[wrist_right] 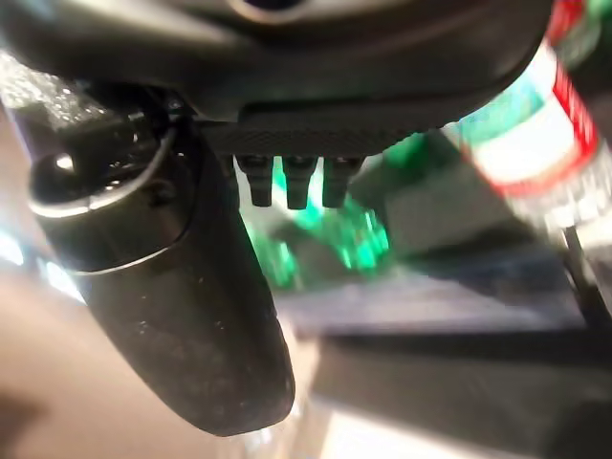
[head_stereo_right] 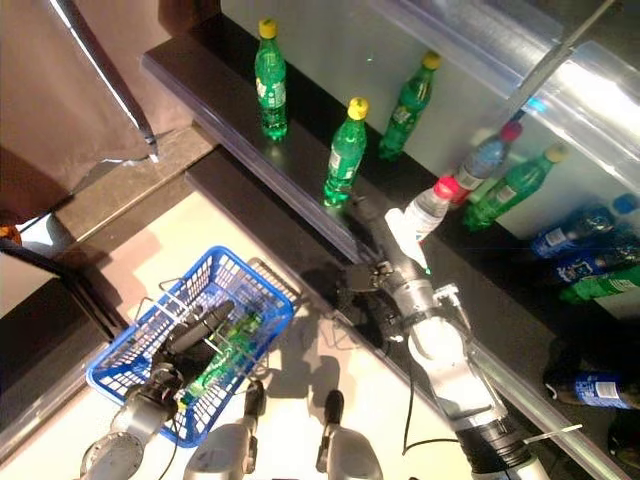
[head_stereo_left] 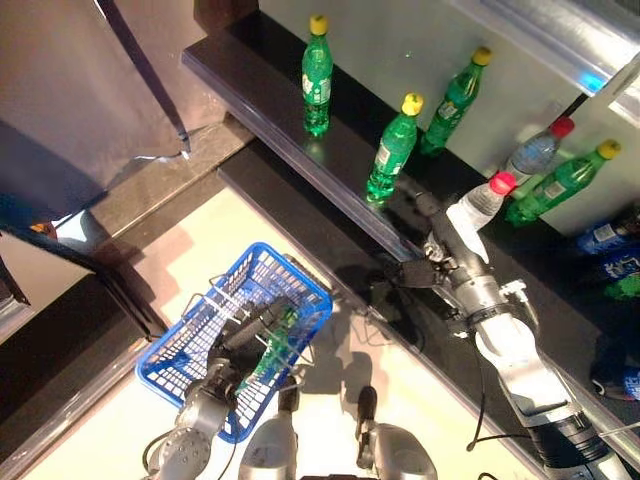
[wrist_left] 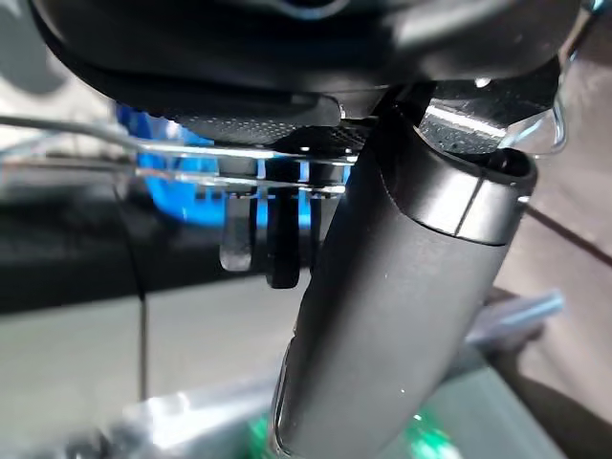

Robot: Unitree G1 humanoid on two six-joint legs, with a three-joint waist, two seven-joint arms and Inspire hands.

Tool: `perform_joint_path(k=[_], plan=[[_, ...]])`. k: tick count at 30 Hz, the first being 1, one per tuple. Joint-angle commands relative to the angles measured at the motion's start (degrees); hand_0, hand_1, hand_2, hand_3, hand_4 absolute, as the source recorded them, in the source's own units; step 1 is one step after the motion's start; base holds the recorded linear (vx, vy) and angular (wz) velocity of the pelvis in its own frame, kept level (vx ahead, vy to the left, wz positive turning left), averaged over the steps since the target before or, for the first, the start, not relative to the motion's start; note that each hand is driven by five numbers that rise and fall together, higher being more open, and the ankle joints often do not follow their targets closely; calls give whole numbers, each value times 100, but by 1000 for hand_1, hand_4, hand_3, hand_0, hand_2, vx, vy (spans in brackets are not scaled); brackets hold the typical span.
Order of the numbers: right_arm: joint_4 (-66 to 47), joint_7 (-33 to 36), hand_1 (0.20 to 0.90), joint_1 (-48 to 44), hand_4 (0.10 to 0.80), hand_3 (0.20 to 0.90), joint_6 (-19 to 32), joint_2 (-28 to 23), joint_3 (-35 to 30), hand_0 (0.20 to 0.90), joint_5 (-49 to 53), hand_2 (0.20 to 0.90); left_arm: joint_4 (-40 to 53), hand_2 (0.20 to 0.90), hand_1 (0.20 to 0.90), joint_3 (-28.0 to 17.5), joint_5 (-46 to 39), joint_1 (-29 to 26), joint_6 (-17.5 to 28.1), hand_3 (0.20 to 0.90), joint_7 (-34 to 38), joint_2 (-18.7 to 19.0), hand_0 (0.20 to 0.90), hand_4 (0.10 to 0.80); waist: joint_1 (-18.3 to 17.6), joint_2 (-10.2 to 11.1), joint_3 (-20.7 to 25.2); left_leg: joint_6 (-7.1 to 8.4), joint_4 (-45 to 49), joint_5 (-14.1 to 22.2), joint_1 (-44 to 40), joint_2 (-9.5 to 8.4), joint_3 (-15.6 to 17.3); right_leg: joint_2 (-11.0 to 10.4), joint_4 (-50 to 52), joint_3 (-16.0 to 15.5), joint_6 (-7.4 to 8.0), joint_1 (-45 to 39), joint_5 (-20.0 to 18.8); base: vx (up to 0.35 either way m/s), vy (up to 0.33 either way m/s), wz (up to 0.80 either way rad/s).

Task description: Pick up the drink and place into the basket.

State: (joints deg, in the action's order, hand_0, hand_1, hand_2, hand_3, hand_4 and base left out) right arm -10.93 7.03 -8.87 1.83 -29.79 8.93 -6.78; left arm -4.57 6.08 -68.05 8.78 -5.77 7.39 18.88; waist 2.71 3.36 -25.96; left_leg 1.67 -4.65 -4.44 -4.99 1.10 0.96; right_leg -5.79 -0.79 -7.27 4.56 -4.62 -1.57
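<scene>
My left hand (head_stereo_left: 240, 338) is shut on the thin wire handles (wrist_left: 191, 164) of the blue basket (head_stereo_left: 290, 275), which hangs at the lower left. A green bottle (head_stereo_left: 274, 348) lies in the basket. A clear bottle with a red cap (head_stereo_left: 482, 205) stands on the black shelf (head_stereo_left: 270, 85). My right hand (head_stereo_left: 432, 262) is open just in front of its lower part, fingers pointing away along the shelf and thumb spread to the left. I cannot tell whether it touches the bottle. The bottle's red and white label (wrist_right: 535, 124) shows past the palm in the right wrist view.
Green bottles with yellow caps (head_stereo_left: 317, 75) (head_stereo_left: 393, 150) (head_stereo_left: 455, 98) stand along the shelf, and another clear bottle (head_stereo_left: 535, 150) and a green one (head_stereo_left: 560, 180) stand behind. Blue-labelled drinks (head_stereo_left: 605, 240) lie at the far right. A lower black step (head_stereo_left: 300, 215) runs in front.
</scene>
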Motion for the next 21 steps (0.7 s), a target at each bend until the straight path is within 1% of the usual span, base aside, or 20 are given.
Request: perform_joint_path(k=[1, 4, 8, 15, 21], plan=[[-539, 622, 900, 423, 800, 900, 882, -297, -155, 900, 182, 900, 726, 300, 300, -130, 582, -339, 1030, 200, -1034, -197, 300, 100, -245, -245, 1722, -146, 74, 427, -39, -174, 74, 266, 67, 154, -38, -11, 100, -9, 33, -16], [-592, 888, 900, 691, 800, 900, 1167, -246, -360, 900, 145, 900, 294, 300, 300, -273, 574, -214, 1056, 200, -940, -258, 300, 100, -339, -260, 1797, -158, 47, 441, -75, -177, 140, 275, 26, 244, -24, -28, 88, -19, 24, -14], [-616, 1175, 900, 870, 800, 900, 1440, -197, -468, 900, 63, 900, -282, 300, 300, -272, 597, -207, 1134, 200, -876, -362, 300, 100, -452, -257, 1873, -166, 27, 479, -132, -180, 250, 265, -7, 322, 21, -32, 57, -32, 22, -22], [-475, 1506, 900, 1109, 800, 900, 1276, -192, -593, 900, 114, 900, -947, 300, 300, -193, 777, -241, 1283, 200, -940, -496, 300, 100, -668, -253, 1922, -228, 39, 587, -238, -202, 500, 231, 49, 490, 86, 19, 33, -37, 36, -22], [-393, 1777, 900, 1229, 800, 900, 1212, -182, -731, 900, 112, 900, -1379, 300, 300, -240, 795, -287, 1274, 200, -1002, -554, 300, 100, -803, -267, 1932, -278, 37, 658, -301, -243, 615, 189, 70, 637, 152, 63, -11, -13, 46, -17]])
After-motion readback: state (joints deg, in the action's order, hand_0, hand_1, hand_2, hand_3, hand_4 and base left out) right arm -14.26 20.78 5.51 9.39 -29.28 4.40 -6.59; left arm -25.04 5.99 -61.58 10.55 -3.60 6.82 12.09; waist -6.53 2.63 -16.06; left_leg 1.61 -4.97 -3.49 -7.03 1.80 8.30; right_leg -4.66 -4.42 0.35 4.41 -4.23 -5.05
